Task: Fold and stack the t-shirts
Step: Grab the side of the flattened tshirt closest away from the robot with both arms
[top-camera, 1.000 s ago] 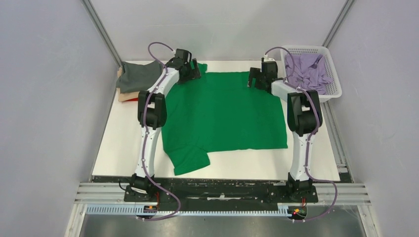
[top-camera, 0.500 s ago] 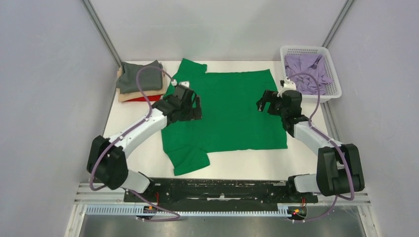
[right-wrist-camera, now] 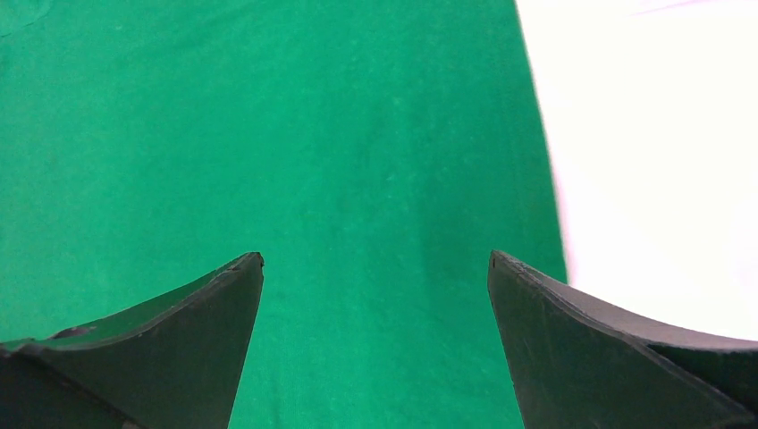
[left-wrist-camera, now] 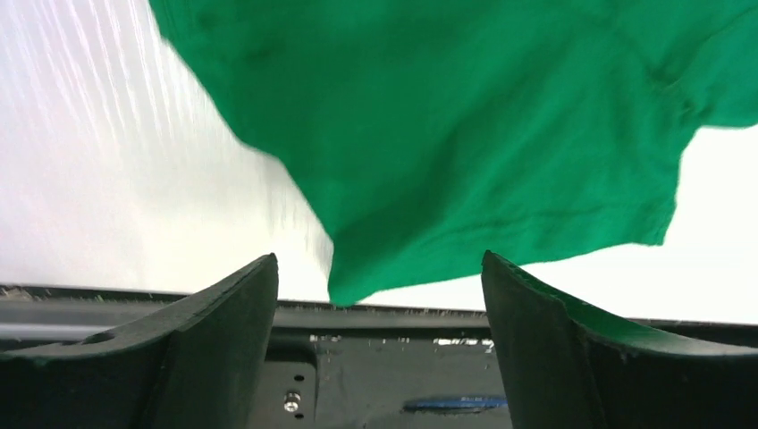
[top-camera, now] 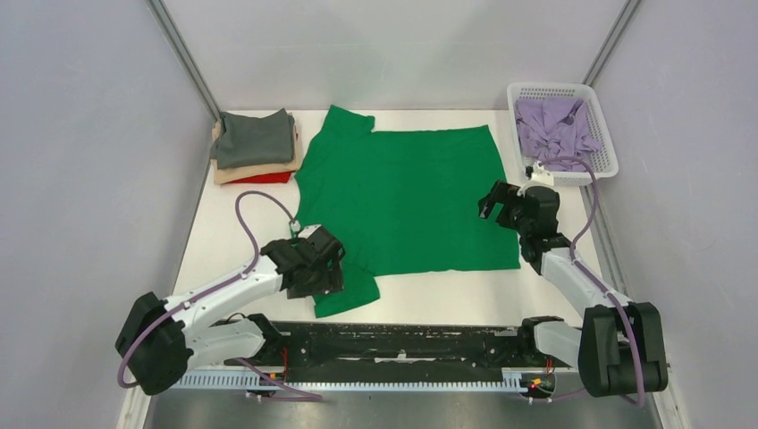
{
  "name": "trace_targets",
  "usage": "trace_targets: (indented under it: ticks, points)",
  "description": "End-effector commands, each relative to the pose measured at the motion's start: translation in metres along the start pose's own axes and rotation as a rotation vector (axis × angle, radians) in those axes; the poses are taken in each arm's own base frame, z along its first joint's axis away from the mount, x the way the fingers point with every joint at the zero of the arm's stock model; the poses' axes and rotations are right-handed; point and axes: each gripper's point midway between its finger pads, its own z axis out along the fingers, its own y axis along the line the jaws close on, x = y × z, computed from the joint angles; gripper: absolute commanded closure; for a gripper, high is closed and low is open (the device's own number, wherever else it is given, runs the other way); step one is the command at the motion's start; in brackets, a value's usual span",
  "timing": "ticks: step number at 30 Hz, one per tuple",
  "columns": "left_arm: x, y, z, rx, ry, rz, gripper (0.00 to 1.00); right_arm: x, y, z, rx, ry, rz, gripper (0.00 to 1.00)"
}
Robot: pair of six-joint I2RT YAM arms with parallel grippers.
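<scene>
The bright green t-shirt [top-camera: 402, 197] lies spread flat across the middle of the white table, one sleeve at the back left and one at the near left. My left gripper [top-camera: 315, 268] is open and empty, low over the near-left sleeve [left-wrist-camera: 501, 152], whose corner lies between the jaws. My right gripper [top-camera: 502, 202] is open and empty above the shirt's right edge [right-wrist-camera: 375, 134]. A dark grey shirt [top-camera: 255, 137] tops a folded stack on tan [top-camera: 255, 170] and red [top-camera: 261, 178] ones at the back left. The lavender shirt [top-camera: 556, 130] lies crumpled in the basket.
A white mesh basket [top-camera: 604, 147] stands at the back right corner. A black rail [top-camera: 402, 335] runs along the table's near edge and also shows in the left wrist view [left-wrist-camera: 393, 366]. Grey walls close in both sides.
Both arms have drawn back from the shirt's far edge toward the near side. The left gripper came down to the near-left sleeve; the right moved to the shirt's right edge. The shirt stayed flat.
</scene>
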Motion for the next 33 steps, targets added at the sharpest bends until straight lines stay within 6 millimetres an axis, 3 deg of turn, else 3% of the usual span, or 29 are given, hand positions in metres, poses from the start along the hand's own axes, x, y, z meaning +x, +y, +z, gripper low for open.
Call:
trace_targets:
  ticks: [1,9,15,22,28,31,33]
  points:
    - [0.033,0.008,-0.004,0.010,0.097,-0.102,0.15,-0.002,-0.019,-0.008,0.096,-0.034,0.002,0.02]
    - [0.054,0.004,-0.007,0.072,0.169,-0.086,0.34,-0.003,-0.033,-0.012,0.174,-0.041,0.001,0.02]
    - [0.066,0.009,0.001,0.034,0.231,-0.039,0.47,-0.001,-0.040,-0.015,0.212,-0.037,0.011,0.02]
    - [0.064,0.003,0.015,0.050,0.218,-0.030,0.54,0.000,-0.054,-0.025,0.288,-0.065,0.037,0.02]
    - [0.056,0.003,0.024,0.029,0.170,-0.044,0.68,0.023,-0.075,-0.042,0.381,-0.027,0.036,0.02]
    - [0.049,0.005,0.025,0.019,0.132,-0.046,0.81,0.037,-0.078,-0.050,0.385,-0.015,0.056,0.03]
    - [0.046,0.003,0.024,0.027,0.119,-0.040,0.98,0.044,-0.082,-0.055,0.394,-0.004,0.046,0.05]
